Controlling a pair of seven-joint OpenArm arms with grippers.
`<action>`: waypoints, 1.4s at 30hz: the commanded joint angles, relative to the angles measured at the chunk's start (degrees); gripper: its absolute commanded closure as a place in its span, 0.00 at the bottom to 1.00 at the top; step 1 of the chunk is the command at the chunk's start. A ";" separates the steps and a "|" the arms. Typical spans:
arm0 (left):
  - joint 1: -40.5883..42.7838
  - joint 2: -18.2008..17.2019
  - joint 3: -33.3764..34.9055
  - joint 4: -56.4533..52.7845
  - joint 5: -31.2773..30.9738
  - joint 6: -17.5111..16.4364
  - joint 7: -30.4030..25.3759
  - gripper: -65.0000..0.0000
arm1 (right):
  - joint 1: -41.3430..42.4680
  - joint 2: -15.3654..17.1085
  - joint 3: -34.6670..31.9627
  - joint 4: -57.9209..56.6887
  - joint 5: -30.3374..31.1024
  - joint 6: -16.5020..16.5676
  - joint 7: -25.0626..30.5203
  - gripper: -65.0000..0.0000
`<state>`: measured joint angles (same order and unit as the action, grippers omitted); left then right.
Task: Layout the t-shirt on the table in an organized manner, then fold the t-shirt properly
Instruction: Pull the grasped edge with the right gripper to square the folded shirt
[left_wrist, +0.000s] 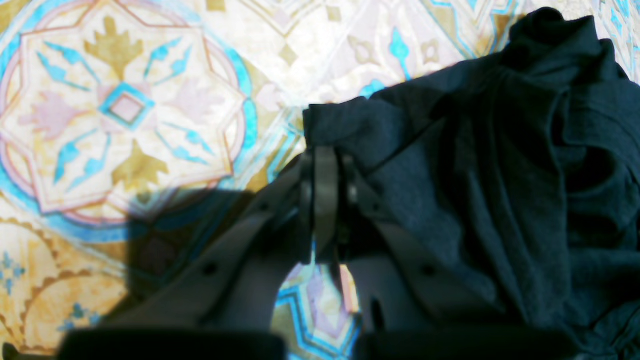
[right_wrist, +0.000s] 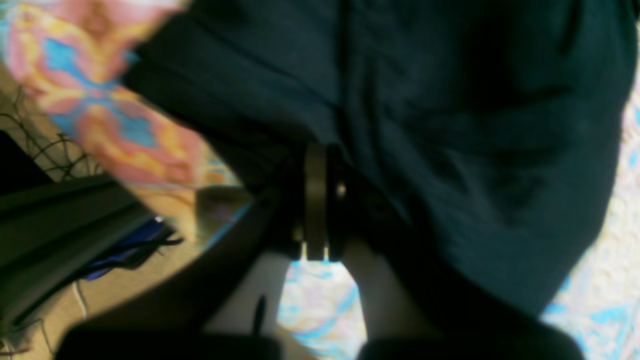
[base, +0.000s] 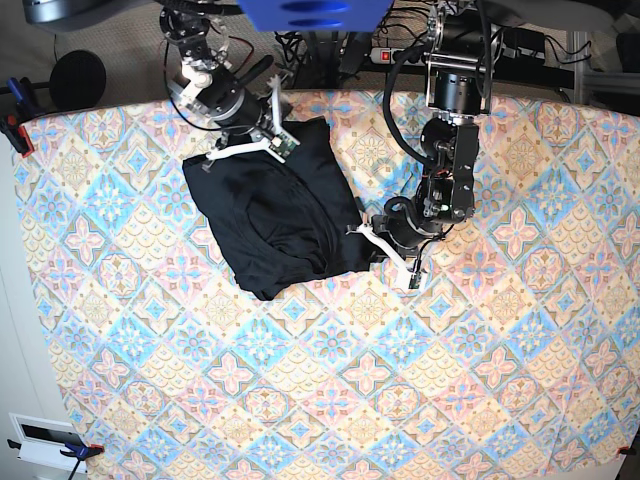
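Right at the tips of the left arm's fingers is the plain black soft-fabric t-shirt (base: 280, 215), bunched up on the wide counter (base: 480, 380) with its pastel cloth of blue, pink and yellow-orange diamond tiles. The shirt sits toward the far side of that counter, rumpled and partly doubled over itself, nowhere near flat yet.

The left arm's fingers (left_wrist: 324, 165) are pressed together on an edge of the cloth, which sticks out just past the tips, with the rest of the shirt trailing off to one side of them over the tiles. The right arm's fingers (right_wrist: 316, 170) are also pinched together, but empty and above the shirt; that view is blurry, but dark cloth lies past the tips and off to one side. In the overhead view the two grippers are at opposite ends of the bundle, the right fingers (base: 272, 140) above the far edge and the left fingers (base: 385, 240) at the near corner.

So I'd call this the spreading-out step. My take on doing it well: lift just enough to free the folds, draw two grips apart evenly so the cloth goes taut without slipping out, then lay it down flat. Yanking one side risks dragging the whole bundle instead of opening it.
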<state>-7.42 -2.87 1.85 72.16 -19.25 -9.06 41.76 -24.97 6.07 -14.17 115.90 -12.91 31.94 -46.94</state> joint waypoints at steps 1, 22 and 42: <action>0.17 -0.25 0.04 -0.20 2.23 1.02 2.95 1.00 | -0.65 0.22 -0.64 1.16 0.29 -0.25 0.92 1.00; -0.27 -0.25 0.13 -10.67 2.15 0.93 -2.15 1.00 | -4.26 0.22 -7.94 1.07 -24.32 -9.13 13.05 0.67; -0.18 -0.25 0.13 -10.67 2.15 0.93 -2.07 1.00 | 1.28 0.40 -2.66 0.81 -24.41 -9.04 8.74 0.67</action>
<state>-8.91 -2.87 1.61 63.46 -22.57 -12.08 31.88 -23.79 6.52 -16.71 115.77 -37.19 23.49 -38.89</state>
